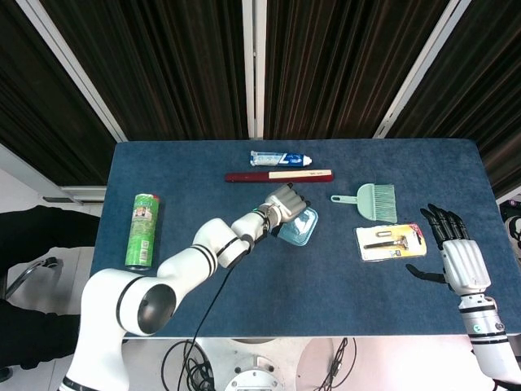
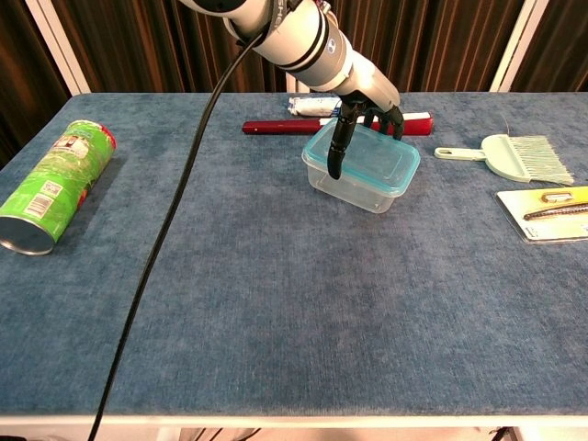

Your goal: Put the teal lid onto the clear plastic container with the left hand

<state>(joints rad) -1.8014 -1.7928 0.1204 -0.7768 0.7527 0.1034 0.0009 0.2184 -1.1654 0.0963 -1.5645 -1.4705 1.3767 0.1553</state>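
Right hand: the right hand (image 1: 457, 254) is held above the tabletop at the lower right of the head view, fingers spread and holding nothing, keeping out of a job given to the other arm.
Tabletop: the blue tabletop (image 2: 294, 303) is lying bare across the near half of the chest view.
Can: a green can (image 2: 53, 184) is lying on its side at the left of that view, well apart from the work.
Razor pack: a carded razor pack (image 2: 549, 211) is sitting at the right edge.
Container: the clear plastic container (image 2: 356, 186) is standing at upper centre of the chest view.
Lid: the teal lid (image 2: 367, 158) is sitting on top of the container, apparently level.
Left hand: the left hand (image 2: 366, 103) is reaching over the lid from its left side, thumb hooking down the near left corner and fingers (image 2: 395, 118) curling on the far rim, probably to seat the lid; whether it is pressing or pinching, I cannot tell.
Brush: a pale green brush (image 2: 514, 156) is lying right of the container.
Far row: a dark red case (image 2: 276, 126) and a toothpaste tube (image 1: 279, 158) are lying just behind the hand.
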